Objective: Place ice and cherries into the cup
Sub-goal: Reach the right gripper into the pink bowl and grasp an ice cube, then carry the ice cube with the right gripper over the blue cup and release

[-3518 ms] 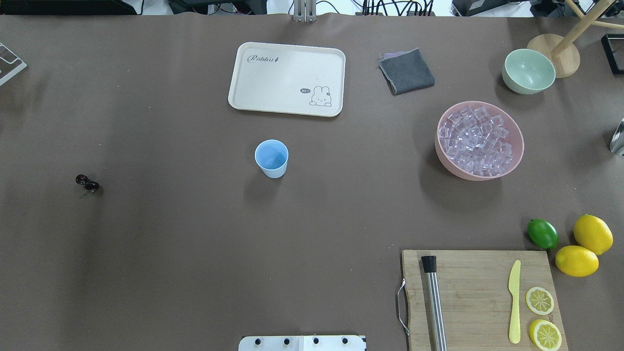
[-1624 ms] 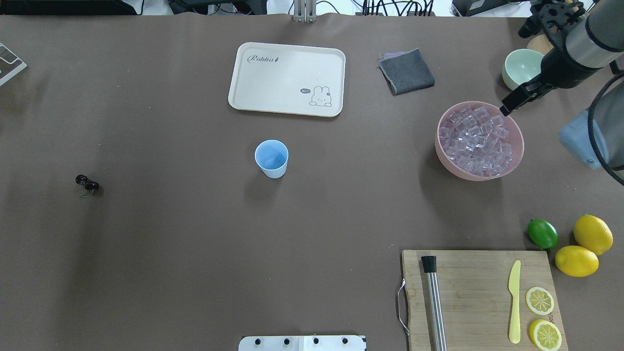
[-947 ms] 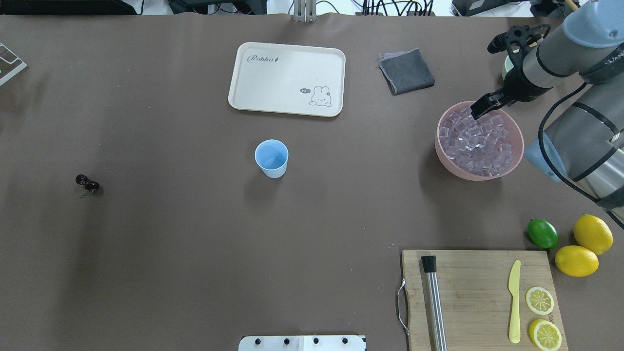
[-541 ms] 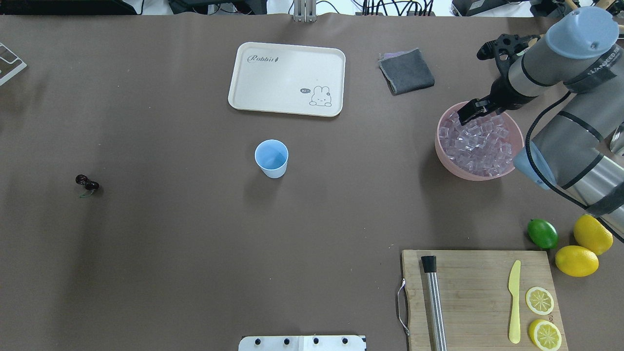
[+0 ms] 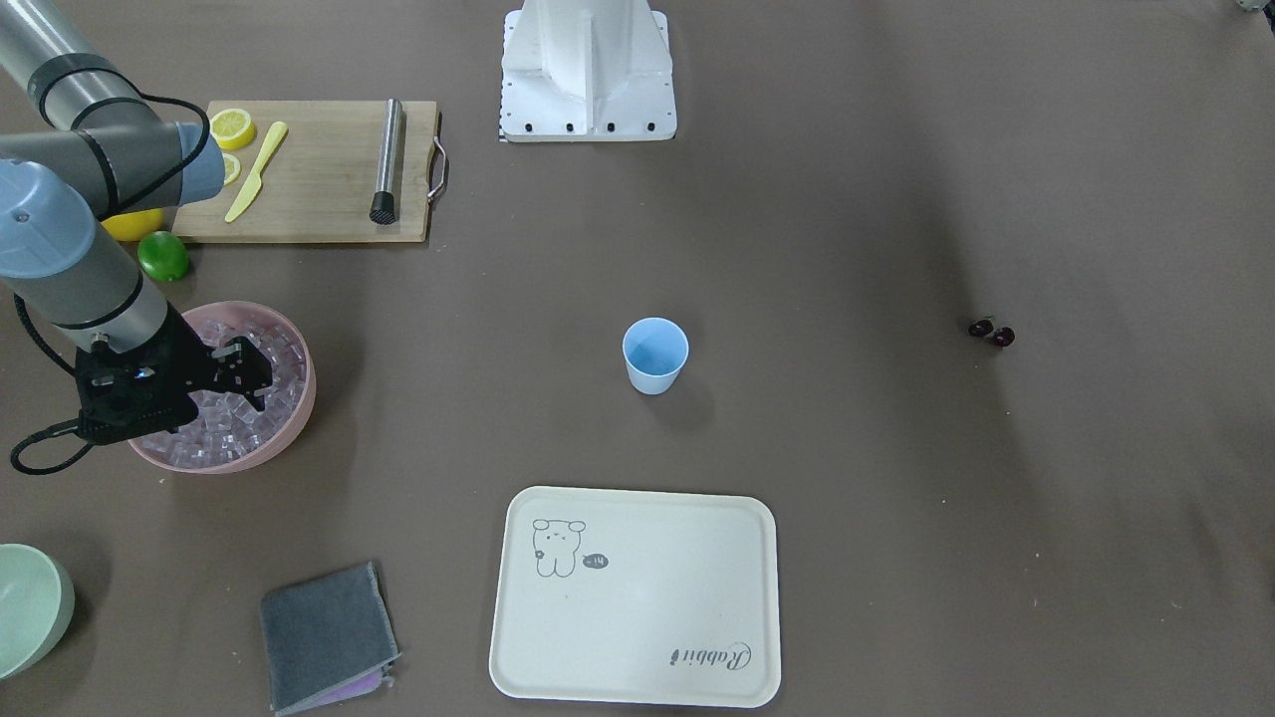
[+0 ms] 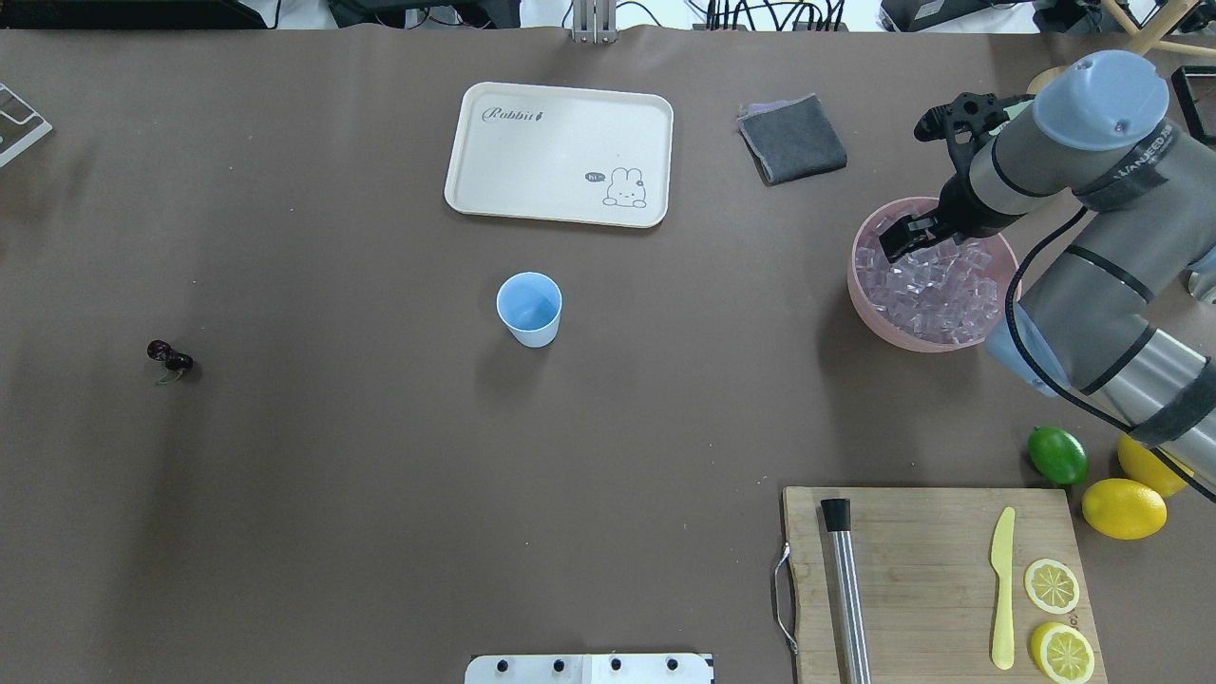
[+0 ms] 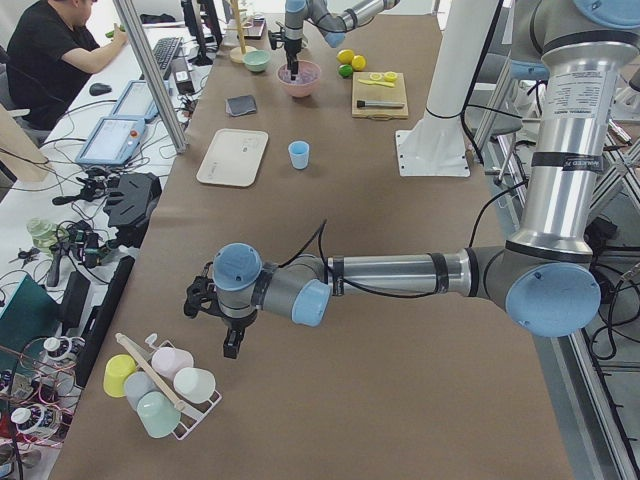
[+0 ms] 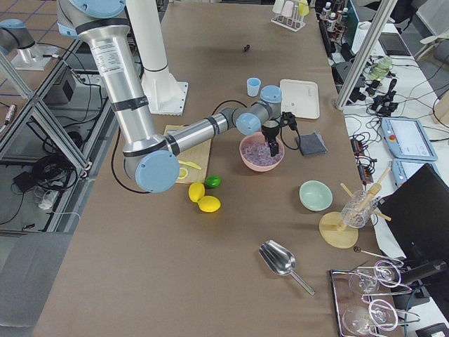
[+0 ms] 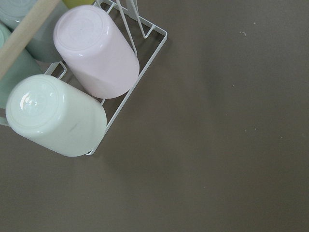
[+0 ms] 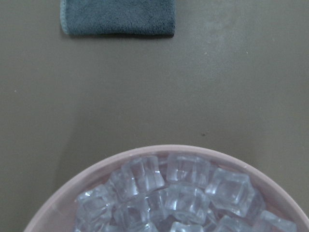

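Observation:
The light-blue cup [image 6: 529, 309] stands upright and empty near the table's middle, also in the front view [image 5: 655, 354]. The dark cherries [image 6: 170, 358] lie far to the left, alone on the table. The clear ice cubes [image 6: 936, 285] fill a pink bowl [image 6: 860, 304]. My right gripper [image 6: 896, 244] hangs over the far left part of that bowl, just above the ice, and in the front view [image 5: 249, 373] its fingers stand apart and empty. My left gripper [image 7: 232, 345] shows only in the left side view, beside a cup rack; it is empty, and I cannot tell whether it is open or closed.
A cream tray [image 6: 560, 152] and a grey cloth [image 6: 791, 138] lie behind the cup. A cutting board [image 6: 921, 570] with a knife, a steel rod and lemon slices sits at front right, with a lime [image 6: 1057, 455] and lemons [image 6: 1124, 508]. A pale green bowl [image 5: 30, 607] stands beyond the pink bowl.
My right arm came in from the right and carried its gripper leftward across the pink bowl, lower over the ice. The cup and cherries have not moved.

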### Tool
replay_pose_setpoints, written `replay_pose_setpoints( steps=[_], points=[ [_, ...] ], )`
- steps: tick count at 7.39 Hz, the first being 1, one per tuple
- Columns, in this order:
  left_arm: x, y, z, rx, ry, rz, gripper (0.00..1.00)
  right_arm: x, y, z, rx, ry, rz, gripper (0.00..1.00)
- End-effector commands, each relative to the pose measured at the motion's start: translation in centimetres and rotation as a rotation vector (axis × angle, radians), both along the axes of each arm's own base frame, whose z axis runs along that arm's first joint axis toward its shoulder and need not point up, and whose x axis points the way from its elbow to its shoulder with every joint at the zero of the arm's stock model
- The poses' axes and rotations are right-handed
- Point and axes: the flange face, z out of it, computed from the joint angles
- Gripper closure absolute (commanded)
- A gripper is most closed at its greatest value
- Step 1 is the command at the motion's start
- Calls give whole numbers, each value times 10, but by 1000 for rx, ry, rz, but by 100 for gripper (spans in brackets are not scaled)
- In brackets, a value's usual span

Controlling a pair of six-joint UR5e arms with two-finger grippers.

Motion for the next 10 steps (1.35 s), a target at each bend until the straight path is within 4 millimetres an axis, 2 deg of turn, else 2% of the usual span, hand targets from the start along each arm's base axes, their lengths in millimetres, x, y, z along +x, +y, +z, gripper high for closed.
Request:
replay_pose_setpoints(
  steps=[1, 2, 3, 4, 6, 7, 8, 9, 10],
  points=[
    [0, 0, -1, 3, 1, 1, 2, -9, 10, 9, 1, 24, -8, 20],
    [0, 0, 1, 0, 0, 1, 2, -16, 13, 6, 3, 21, -14, 24],
    [0, 0, 0, 2, 0, 1, 2, -20, 15, 5, 8, 24, -17, 59],
    [0, 1, 1, 0, 0, 2, 2, -24, 15, 2, 9, 21, -25, 80],
    [1, 0, 1, -1, 1, 1, 2, -23, 19, -13, 15, 4, -39, 83],
    [0, 1, 1, -3, 1, 0, 2, -14, 17, -22, 7, -18, -38, 83],
    [0, 1, 2, -5, 1, -1, 2, -3, 14, -40, -14, -29, -35, 83],
    [0, 1, 5, -11, 1, -1, 2, 7, 2, -88, -42, -49, -29, 83],
    [0, 1, 4, -8, 1, -1, 2, -7, -7, -136, -73, -34, -32, 83]
  ],
)
